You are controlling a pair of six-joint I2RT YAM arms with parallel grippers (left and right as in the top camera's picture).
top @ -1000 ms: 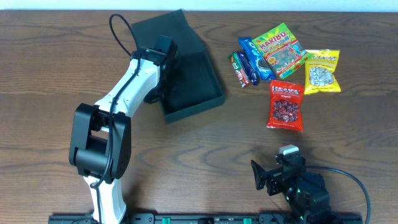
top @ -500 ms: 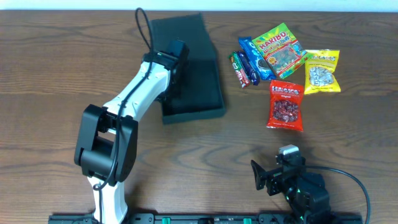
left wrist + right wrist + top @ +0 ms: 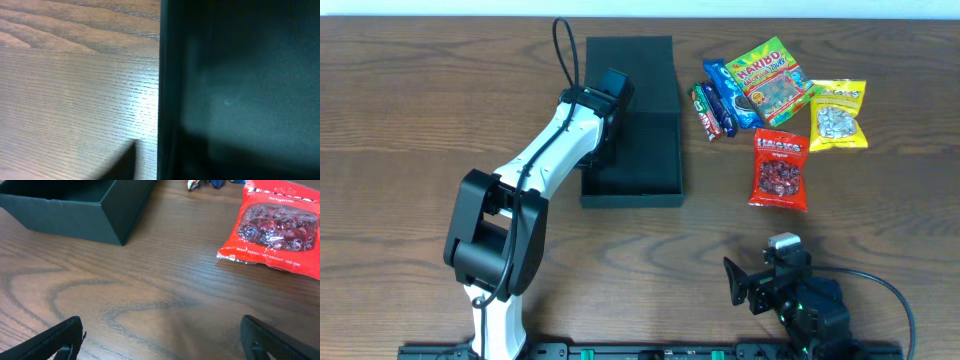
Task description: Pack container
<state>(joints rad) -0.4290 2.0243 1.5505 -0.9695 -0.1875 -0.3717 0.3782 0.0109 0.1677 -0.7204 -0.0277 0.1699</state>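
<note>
Wood-grain tabletop [image 3: 410, 110], brown, under both arms. My left pincer [image 3: 605, 145] hung at the left wall of the container [image 3: 650, 170]. Wrist view gave only that wall's edge, with bare wood on one side and dark interior on the other. Could not tell how wide this pincer stood, nor whether it gripped the wall. Flap lid [image 3: 630, 70] lay open flat beyond it. My right pincer [image 3: 161, 322] was spread wide, nothing in it, low over the wood. Container corner sat ahead and left of it, red snack bag [image 3: 277, 227] ahead and right, other bags [image 3: 770, 85] farther beyond.
</note>
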